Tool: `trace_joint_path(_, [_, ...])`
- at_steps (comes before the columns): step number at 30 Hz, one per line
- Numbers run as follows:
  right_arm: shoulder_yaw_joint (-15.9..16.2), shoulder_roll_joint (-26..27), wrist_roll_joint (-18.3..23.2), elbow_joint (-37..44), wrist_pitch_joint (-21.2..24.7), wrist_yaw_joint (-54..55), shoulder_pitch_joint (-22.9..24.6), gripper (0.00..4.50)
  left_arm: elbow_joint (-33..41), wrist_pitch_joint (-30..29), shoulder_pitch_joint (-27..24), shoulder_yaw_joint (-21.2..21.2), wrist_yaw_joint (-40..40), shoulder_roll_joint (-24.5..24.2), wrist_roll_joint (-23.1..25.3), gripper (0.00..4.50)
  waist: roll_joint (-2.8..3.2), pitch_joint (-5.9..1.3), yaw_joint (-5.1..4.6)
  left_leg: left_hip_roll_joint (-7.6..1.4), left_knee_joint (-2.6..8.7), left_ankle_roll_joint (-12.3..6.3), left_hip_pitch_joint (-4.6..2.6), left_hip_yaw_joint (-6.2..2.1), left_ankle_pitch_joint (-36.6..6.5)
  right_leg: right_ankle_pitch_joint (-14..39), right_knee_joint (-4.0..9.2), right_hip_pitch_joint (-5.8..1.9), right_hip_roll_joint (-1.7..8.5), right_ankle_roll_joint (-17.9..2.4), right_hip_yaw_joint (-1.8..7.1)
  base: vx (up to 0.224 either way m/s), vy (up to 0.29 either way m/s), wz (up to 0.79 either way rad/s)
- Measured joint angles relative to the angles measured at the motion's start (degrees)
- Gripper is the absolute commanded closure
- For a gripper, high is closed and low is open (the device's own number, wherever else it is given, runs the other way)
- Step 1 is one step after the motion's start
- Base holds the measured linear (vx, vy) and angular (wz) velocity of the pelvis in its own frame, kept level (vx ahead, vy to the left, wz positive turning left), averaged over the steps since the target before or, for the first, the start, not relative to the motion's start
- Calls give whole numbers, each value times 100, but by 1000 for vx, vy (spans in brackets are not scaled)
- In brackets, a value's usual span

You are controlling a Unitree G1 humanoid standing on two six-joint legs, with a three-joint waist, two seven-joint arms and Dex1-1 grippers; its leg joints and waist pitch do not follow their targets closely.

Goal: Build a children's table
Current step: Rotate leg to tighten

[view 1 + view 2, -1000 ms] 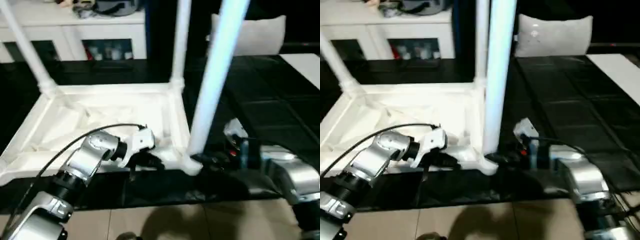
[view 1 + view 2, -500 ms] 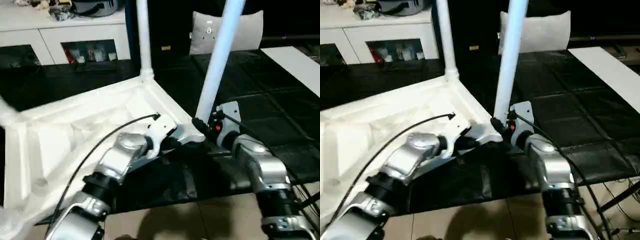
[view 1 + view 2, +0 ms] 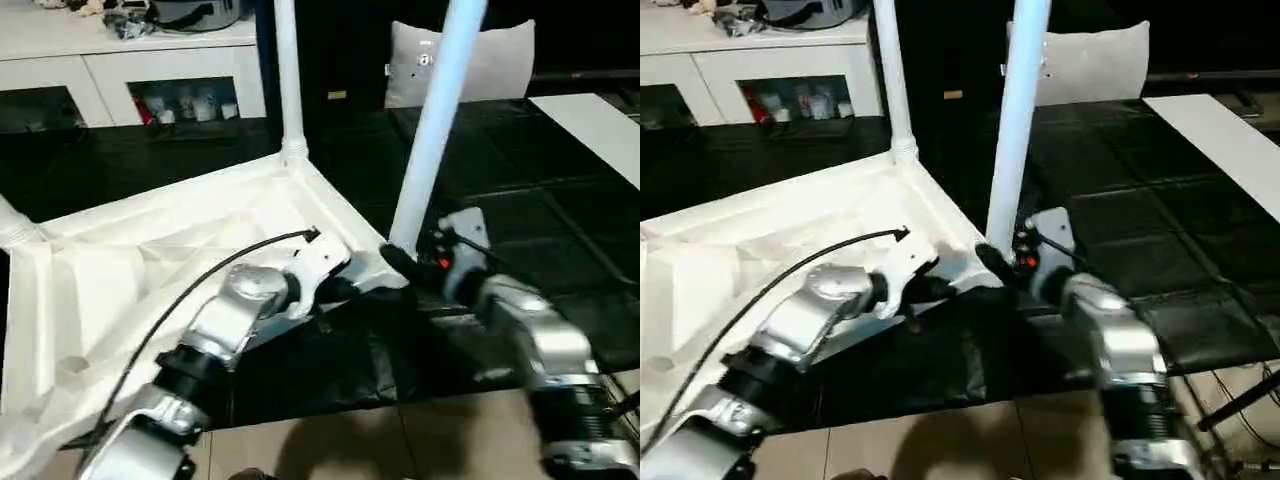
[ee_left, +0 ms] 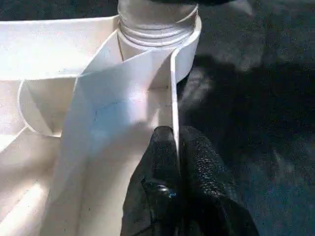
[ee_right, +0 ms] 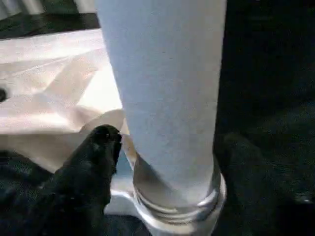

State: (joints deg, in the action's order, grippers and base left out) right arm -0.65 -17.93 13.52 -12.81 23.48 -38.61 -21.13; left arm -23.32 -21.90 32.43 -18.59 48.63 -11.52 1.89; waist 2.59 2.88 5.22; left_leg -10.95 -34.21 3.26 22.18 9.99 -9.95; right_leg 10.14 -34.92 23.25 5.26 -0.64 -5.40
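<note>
Little has shifted: the rim is still pinched by the left claw, while the upright leg, at twelve o'clock, is flanked by the right claw, grip unclear.

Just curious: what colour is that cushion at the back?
Light grey cushion, plain; clearest in the left eye view.
</note>
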Motion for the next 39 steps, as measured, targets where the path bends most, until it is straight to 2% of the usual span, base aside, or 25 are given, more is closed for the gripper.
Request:
trace_joint_path(6, [297,-728,196,373,64,-1256,203,49,0,466,-52,-56,714,-550,-37,450,-5,3,33,-1,-5,0,-2,0,0,0,-1,-5,0,0,0,0,0,0])
trace_joint_path(10, [457,-1062,214,361,-176,-2002,202,49,-18,932,-108,-186,1342,-834,-120,450,-14,7,149,0,-10,-1,0,0,0,-1,-1,-9,3,-1,0,0,0,0])
trace_joint_path(11, [462,-1100,224,354,-236,-2109,192,65,-24,1000,-111,-210,1442,-867,-123,450,-17,9,174,-1,-11,-1,1,0,0,0,-1,-10,3,0,0,0,0,0])
trace_joint_path(13, [497,-1150,242,269,-355,-2305,115,65,-29,1164,-110,-278,1690,-983,-146,450,-18,9,207,0,-14,-2,0,0,0,-1,-3,-12,4,-1,0,0,0,0])
trace_joint_path(15, [535,-1212,287,237,-383,-2511,94,100,-39,1305,-110,-337,1932,-1062,-171,450,-19,8,248,0,-15,-2,0,0,1,-1,-3,-12,4,-1,0,0,0,0])
trace_joint_path(18, [624,-1262,367,232,-356,-2833,77,108,-43,1442,-101,-420,2139,-1095,-172,450,-22,8,304,-1,-17,-2,-1,0,1,-1,-4,-13,4,-1,0,0,0,0])
trace_joint_path(19, [657,-1276,400,232,-349,-2920,72,135,-46,1474,-97,-441,2186,-1103,-173,450,-23,7,309,-1,-18,-3,-2,0,1,-1,-5,-15,4,-1,0,0,0,0])
trace_joint_path(23, [794,-1342,435,210,-294,-3179,64,161,-133,1600,-48,-480,2298,-1123,-173,450,-35,7,309,-2,-22,-4,-2,0,2,-2,-9,-15,5,-2,0,0,0,0])
trace_joint_path(33, [795,-1369,440,86,-260,-3277,15,242,-164,1635,-38,-479,2361,-1125,-183,450,-38,7,315,-2,-22,-4,-2,0,2,-2,-8,-15,5,-3,0,0,0,0])
trace_joint_path(39, [783,-1361,477,145,-99,-3228,18,253,-161,1586,-48,-471,2363,-1096,-225,450,-38,7,320,-2,-23,-4,-2,0,2,-2,-8,-15,5,-3,0,0,0,0])
